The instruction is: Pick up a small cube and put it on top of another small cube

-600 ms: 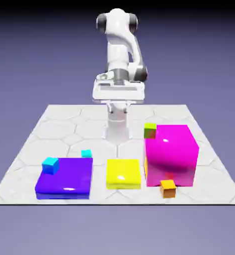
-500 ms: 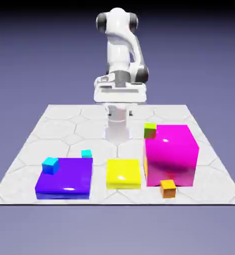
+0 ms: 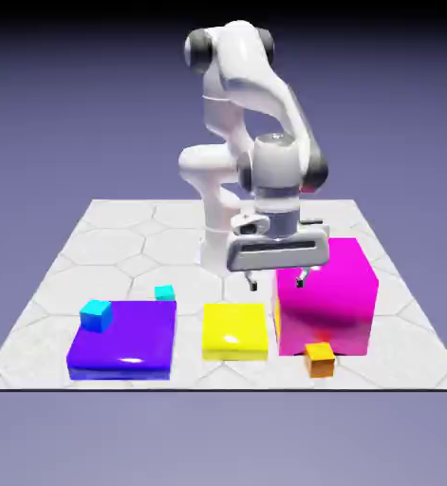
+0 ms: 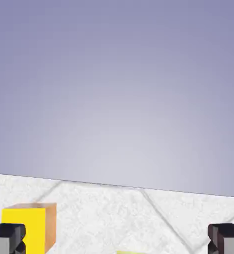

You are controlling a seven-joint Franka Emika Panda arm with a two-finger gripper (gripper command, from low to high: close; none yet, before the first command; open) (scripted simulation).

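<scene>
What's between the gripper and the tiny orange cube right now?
Nothing visible. The open, empty gripper hangs above the table, beside the magenta block. The orange cube sits nearer the camera, in front of that block, its top uncovered.

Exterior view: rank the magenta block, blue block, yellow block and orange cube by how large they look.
1. Magenta block and blue block: unsure which is larger; the magenta is taller, the blue wider and flat.
2. Yellow block.
3. Orange cube, far the smallest.
</scene>
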